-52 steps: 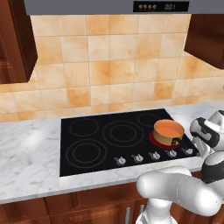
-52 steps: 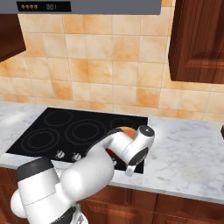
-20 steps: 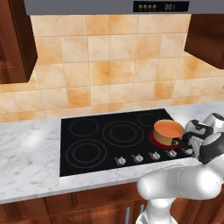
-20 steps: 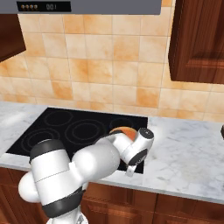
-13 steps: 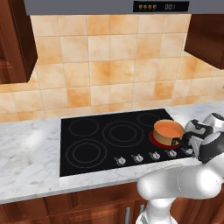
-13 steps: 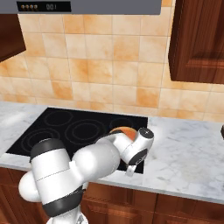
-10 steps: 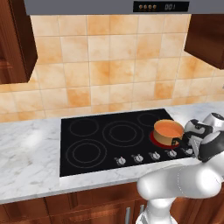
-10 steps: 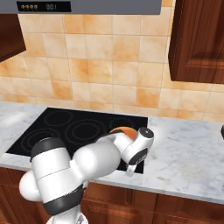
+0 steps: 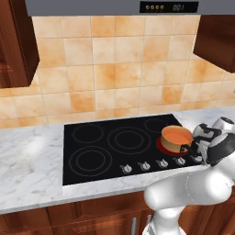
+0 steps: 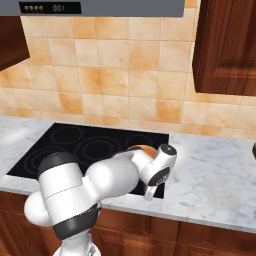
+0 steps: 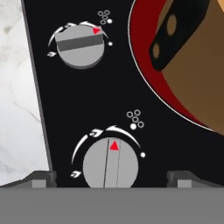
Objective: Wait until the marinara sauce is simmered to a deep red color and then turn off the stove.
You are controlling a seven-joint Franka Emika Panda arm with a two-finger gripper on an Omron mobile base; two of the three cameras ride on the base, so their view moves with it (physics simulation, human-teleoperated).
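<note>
In the left base view, the sauce (image 9: 176,133) is seen in a pot (image 9: 176,140) on the stove's (image 9: 105,149) front right burner. In the hand view, the gripper (image 11: 112,177) is held wide open astride a knob (image 11: 110,164).

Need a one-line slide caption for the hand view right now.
Open gripper poised over a stove knob, beside the copper pot on its glowing red burner.
</note>
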